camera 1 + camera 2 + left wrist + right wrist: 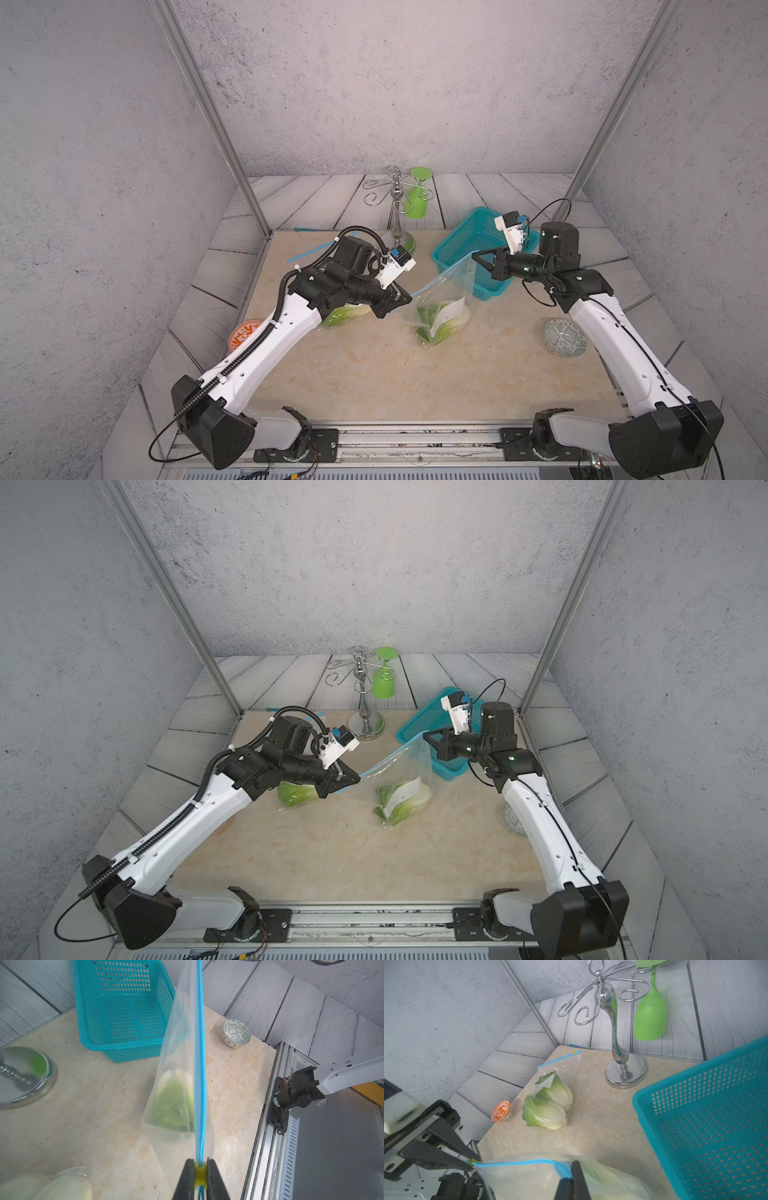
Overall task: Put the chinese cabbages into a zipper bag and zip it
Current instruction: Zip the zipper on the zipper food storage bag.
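A clear zipper bag (451, 282) hangs stretched between my two grippers, its blue zip strip (200, 1064) pulled taut. My left gripper (405, 297) (200, 1164) is shut on the yellow slider (200, 1176) at the strip's left end. My right gripper (473, 254) (572, 1167) is shut on the bag's other top corner. One chinese cabbage (442, 320) (174, 1103) sits in the bottom of this bag, resting on the table. Two more chinese cabbages (548, 1105) (343, 316) lie in a second clear bag, partly under my left arm.
A teal basket (469, 245) stands just behind the right gripper. A metal rack (397, 224) with a green goblet (417, 199) is at the back. A patterned bowl (565, 337) sits beside the right arm, and an orange bowl (243, 334) at the table's left edge.
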